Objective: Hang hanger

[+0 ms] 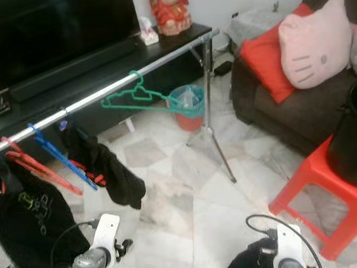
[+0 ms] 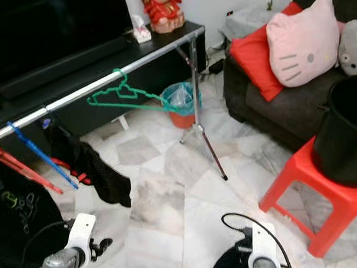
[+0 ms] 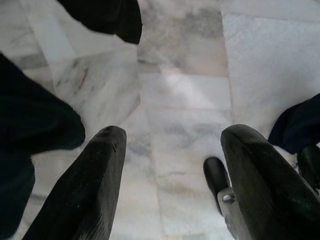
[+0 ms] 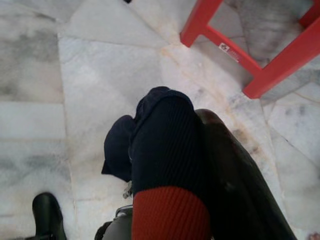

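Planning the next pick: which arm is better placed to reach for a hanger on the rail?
Probably left: the left gripper is open and empty, while the right gripper's fingers hold a dark garment; the blue hanger hangs on the left.

The left hand [image 3: 172,175] points down at the floor [image 3: 185,90], which is pale marble with grey streaks. Its two black fingers [image 3: 90,190] are wide apart and hold nothing. Black cloth [image 3: 30,125] hangs at one side. More black cloth [image 3: 107,15] is farther off. A dark blue cloth [image 3: 297,127] shows beside the other finger.

Rail [image 1: 131,76] free btwn green hanger [image 1: 140,97] & nearest black garment; stool [image 1: 330,200] blocks right.
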Available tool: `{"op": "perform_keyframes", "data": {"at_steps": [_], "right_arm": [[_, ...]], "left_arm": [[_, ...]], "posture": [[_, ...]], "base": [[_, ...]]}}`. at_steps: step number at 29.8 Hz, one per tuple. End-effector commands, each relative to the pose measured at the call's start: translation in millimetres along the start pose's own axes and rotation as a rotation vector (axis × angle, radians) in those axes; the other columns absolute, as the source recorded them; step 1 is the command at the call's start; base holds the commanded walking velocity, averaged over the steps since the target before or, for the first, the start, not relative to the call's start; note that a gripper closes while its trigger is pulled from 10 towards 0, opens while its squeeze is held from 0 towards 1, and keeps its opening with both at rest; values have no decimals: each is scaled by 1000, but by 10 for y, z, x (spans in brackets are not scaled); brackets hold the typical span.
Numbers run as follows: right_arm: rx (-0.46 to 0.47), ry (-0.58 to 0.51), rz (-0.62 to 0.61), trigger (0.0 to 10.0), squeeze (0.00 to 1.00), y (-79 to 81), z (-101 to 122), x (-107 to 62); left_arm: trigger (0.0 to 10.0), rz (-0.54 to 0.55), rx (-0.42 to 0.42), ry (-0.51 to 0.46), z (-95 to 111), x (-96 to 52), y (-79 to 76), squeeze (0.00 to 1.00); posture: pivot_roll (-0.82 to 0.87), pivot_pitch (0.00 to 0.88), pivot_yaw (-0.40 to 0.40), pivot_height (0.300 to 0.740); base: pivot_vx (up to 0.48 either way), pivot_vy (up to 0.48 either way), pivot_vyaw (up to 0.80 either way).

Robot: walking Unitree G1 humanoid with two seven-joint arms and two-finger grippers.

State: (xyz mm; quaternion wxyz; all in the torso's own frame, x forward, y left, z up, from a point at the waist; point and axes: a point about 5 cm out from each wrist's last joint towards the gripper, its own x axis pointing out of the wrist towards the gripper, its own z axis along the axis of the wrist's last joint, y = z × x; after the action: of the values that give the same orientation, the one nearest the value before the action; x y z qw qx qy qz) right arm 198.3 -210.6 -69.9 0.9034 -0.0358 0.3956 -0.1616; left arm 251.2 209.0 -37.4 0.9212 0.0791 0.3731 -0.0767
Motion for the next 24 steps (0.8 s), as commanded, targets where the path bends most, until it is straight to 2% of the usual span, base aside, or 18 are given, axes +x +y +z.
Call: {"op": "perform_keyframes", "data": {"at_steps": [1,9,17,21,24], "right_arm": [[6,-4,7,10000,0,39,5,-6],[5,-1,6,10000,0,40,-3,-8],[10,-12,-4,10000,0,32,24,-2],[20,-69,-35,10000,0,-6,126,13],[23,-169,-69,10000,0,-33,283,19]], "left_arm": [[10000,14,3,31,-96,-30,52,0],[10000,16,4,29,-91,-34,70,0],[10000,28,15,24,-63,-33,93,0],[10000,24,11,16,-47,-28,84,0],[10000,29,9,8,-41,-27,83,0]], "posture": [[-6,0,119,740],[-5,0,120,740],[-6,0,121,740],[-4,0,122,740],[-5,0,122,740]], "base": [[-341,0,0],[-346,0,0],[0,0,0],[0,0,0],[0,0,0]]}}
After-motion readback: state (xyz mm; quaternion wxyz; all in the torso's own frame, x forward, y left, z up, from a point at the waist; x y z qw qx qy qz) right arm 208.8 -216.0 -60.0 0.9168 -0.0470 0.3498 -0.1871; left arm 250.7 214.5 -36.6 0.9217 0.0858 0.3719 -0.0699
